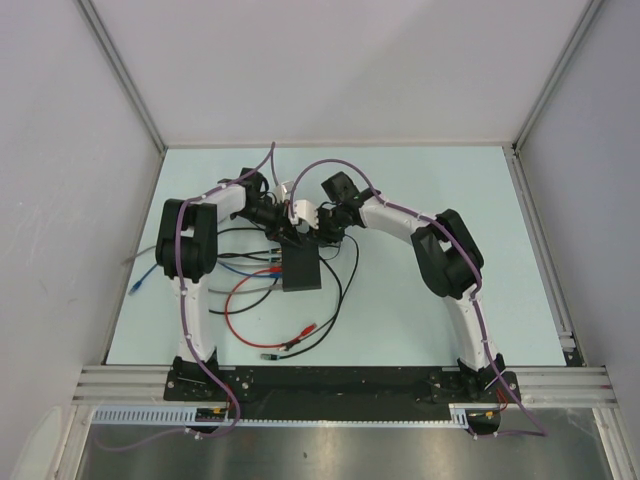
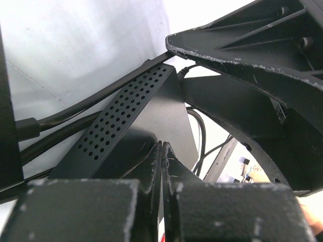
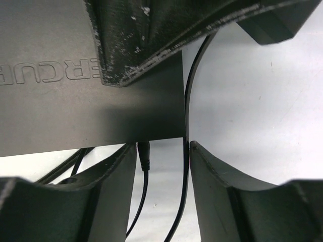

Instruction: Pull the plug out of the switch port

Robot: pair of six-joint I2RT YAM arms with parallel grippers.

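The switch (image 1: pixel 300 272) is a flat matte black box in the middle of the table. Both grippers meet at its far edge. My left gripper (image 1: pixel 290 228) is shut and empty, its tips (image 2: pixel 162 146) down on the switch's top (image 2: pixel 166 111). My right gripper (image 1: pixel 322 228) is open. In the right wrist view its fingers (image 3: pixel 162 146) straddle a small black barrel plug (image 3: pixel 144 154) that sits in the switch's edge (image 3: pixel 60 111), without touching it. A second thin black cable (image 3: pixel 184 191) runs along the right finger's inner face.
Red (image 1: pixel 235 300), blue (image 1: pixel 140 283) and black (image 1: pixel 335 300) cables lie looped around the switch to the left and front. More black cables (image 2: pixel 60 118) leave along its perforated side. Grey walls enclose the table on three sides.
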